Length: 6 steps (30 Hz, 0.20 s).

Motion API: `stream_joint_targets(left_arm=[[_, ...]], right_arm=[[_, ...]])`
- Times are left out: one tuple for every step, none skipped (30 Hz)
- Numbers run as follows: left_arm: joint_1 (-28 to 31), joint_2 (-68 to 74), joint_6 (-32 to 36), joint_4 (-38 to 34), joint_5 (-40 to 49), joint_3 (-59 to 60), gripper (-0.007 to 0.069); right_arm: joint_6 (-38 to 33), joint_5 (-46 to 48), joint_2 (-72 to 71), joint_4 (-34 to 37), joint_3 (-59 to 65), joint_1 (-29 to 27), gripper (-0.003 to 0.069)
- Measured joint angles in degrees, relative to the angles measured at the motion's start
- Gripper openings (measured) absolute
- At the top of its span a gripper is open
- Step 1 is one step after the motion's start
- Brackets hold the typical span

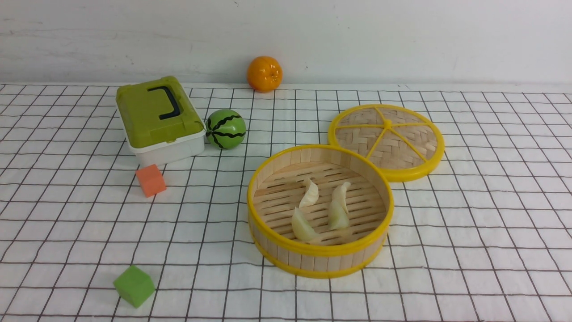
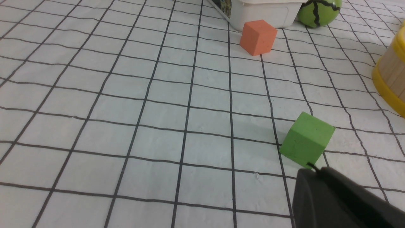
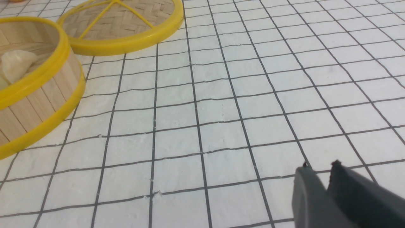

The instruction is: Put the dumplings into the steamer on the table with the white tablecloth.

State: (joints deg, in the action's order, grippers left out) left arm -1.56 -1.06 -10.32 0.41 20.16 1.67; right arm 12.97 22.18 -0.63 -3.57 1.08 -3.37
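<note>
The steamer (image 1: 313, 261) stands mid-table on the white tablecloth (image 1: 469, 223) with its black grid. Several cream dumplings lie on its slatted floor, for example one at the back (image 1: 309, 193) and one at the front (image 1: 303, 226). Neither gripper shows in the front view. In the left wrist view my left gripper (image 2: 316, 169) is shut and empty, low over the cloth beside a green cube (image 2: 307, 139); the steamer's wall (image 2: 390, 76) is at the edge. In the right wrist view my right gripper (image 3: 319, 167) is part open and empty over bare cloth, well away from the steamer (image 3: 38, 95), where a dumpling (image 3: 15, 65) shows.
The flat woven disc with yellow spokes (image 1: 386, 141) lies behind the steamer on the right. On the left are a green-lidded white box (image 1: 156, 116), a watermelon ball (image 1: 225, 129), an orange cube (image 1: 150, 180) and the green cube (image 1: 134, 285). An orange (image 1: 264, 74) sits by the wall.
</note>
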Motion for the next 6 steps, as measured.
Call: stream_joint_targets(left_arm=[[0.0,0.0,0.0,0.0,0.0,0.0,-0.0012],[0.0,0.0,0.0,0.0,0.0,0.0,-0.0012],[0.0,0.0,0.0,0.0,0.0,0.0,-0.0011],[0.0,0.0,0.0,0.0,0.0,0.0,-0.001],[0.0,0.0,0.0,0.0,0.1,0.0,-0.0009],[0.0,0.0,0.0,0.0,0.1,0.0,-0.0008]], right_arm=[[0.0,0.0,0.0,0.0,0.0,0.0,0.0104],[0.0,0.0,0.0,0.0,0.0,0.0,0.0104],[0.0,0.0,0.0,0.0,0.0,0.0,0.0104],[0.0,0.0,0.0,0.0,0.0,0.0,0.0104],[0.0,0.0,0.0,0.0,0.0,0.0,0.0104],[0.0,0.0,0.0,0.0,0.0,0.0,0.0104]])
